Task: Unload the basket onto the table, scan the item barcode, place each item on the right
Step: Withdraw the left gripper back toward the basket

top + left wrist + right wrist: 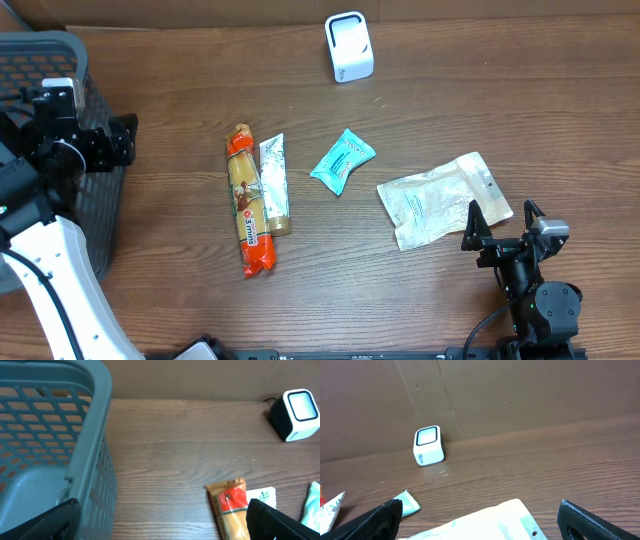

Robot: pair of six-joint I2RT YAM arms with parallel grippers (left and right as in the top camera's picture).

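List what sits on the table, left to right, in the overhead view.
Grey plastic mesh basket → orange-and-tan snack stick → white-and-gold sachet → teal packet → white crinkled pouch. The white cube scanner overlaps the teal packet's span, so omitted.

Gray slatted basket (95,420) at the wooden table's (400,300) left edge, cardboard wall (520,395) behind
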